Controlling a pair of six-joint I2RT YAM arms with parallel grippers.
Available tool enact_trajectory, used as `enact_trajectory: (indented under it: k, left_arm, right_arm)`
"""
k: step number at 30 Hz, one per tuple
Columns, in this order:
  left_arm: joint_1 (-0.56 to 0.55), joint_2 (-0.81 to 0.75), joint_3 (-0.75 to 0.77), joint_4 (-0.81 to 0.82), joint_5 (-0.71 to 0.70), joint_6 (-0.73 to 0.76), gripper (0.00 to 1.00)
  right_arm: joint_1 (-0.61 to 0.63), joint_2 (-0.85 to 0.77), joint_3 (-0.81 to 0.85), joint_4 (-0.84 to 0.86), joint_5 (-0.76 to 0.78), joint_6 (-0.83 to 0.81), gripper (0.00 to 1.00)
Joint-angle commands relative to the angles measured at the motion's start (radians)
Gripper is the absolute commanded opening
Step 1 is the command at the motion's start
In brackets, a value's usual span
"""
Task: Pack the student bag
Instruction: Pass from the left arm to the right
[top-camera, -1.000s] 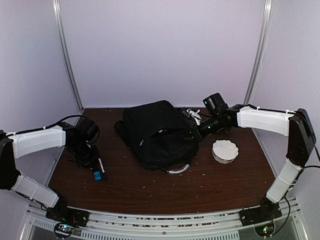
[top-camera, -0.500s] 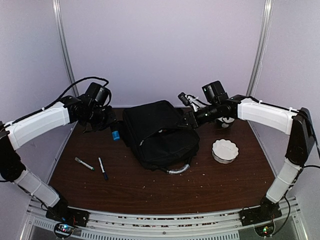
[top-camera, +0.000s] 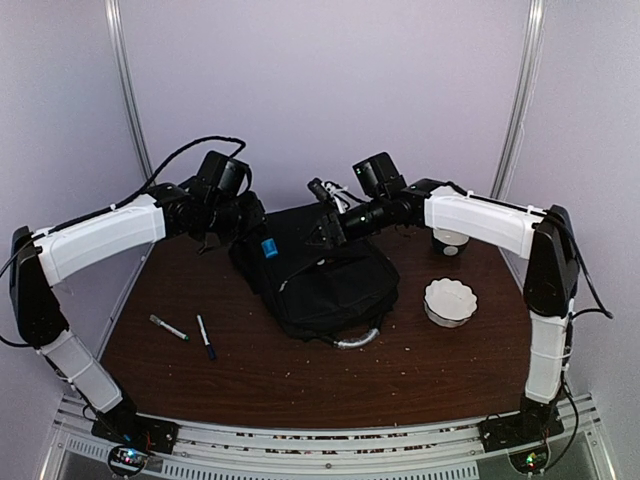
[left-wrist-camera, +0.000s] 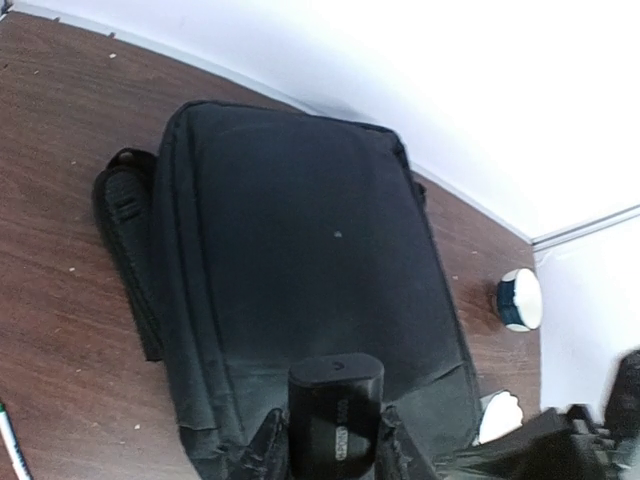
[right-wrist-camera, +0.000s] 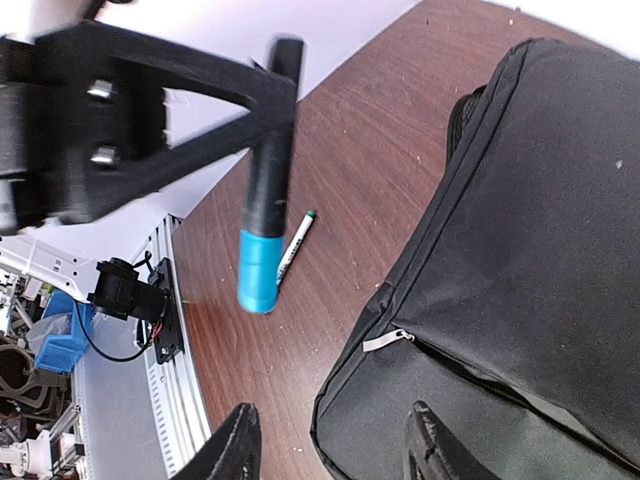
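The student bag, a large black backpack, lies flat mid-table with its grey handle toward me. My left gripper hovers over the bag's left back corner, shut on a black marker with a blue cap. The left wrist view shows the marker's black end between the fingers above the bag. My right gripper hangs open over the bag. In the right wrist view it is empty above the bag's corner, near a grey zipper pull; the marker hangs ahead.
Two pens lie on the brown table at the left. A white scalloped bowl sits right of the bag, and a small white and blue cup stands behind it. The metal rail runs along the near edge.
My left arm lifted the marker off the table and carried it right, over the bag. My right arm swung left over the bag and its jaws opened.
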Motion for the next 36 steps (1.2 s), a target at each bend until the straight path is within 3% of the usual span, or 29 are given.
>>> enact_trajectory:
  k: [1,11,22,24,27,30,33,35,36]
  left_arm:
    - [-0.022,0.008,0.043,0.087,0.016,-0.010,0.14]
    - [-0.047,0.024,0.068,0.120,0.029,0.002,0.14]
    - [-0.057,0.040,0.073,0.121,0.038,0.000,0.14]
    - [-0.057,0.044,0.071,0.129,0.043,0.001,0.23]
    - [-0.057,0.056,0.070,0.144,0.064,0.021,0.54]
    - [-0.049,0.067,0.068,0.137,0.083,0.046,0.73]
    - [-0.036,0.061,0.053,0.129,0.091,0.092,0.77]
    - [-0.028,0.047,0.016,0.178,0.117,0.157,0.74]
    - [-0.022,0.041,-0.007,0.222,0.155,0.209,0.67]
  right_arm:
    - [0.021,0.043,0.074,-0.017,-0.025,0.032,0.49]
    - [0.047,0.099,0.131,0.049,-0.052,0.087,0.46]
    - [0.049,0.135,0.118,0.117,-0.103,0.179,0.19]
    - [0.046,0.126,0.100,0.147,-0.115,0.205,0.12]
    - [0.030,0.112,0.077,0.187,-0.125,0.250,0.07]
    - [-0.007,0.081,0.027,0.239,-0.145,0.301,0.06]
    - [-0.054,0.005,-0.066,0.247,-0.144,0.286,0.05]
    - [-0.085,-0.060,-0.140,0.223,-0.142,0.254,0.05]
    - [-0.101,-0.093,-0.176,0.204,-0.144,0.237,0.05]
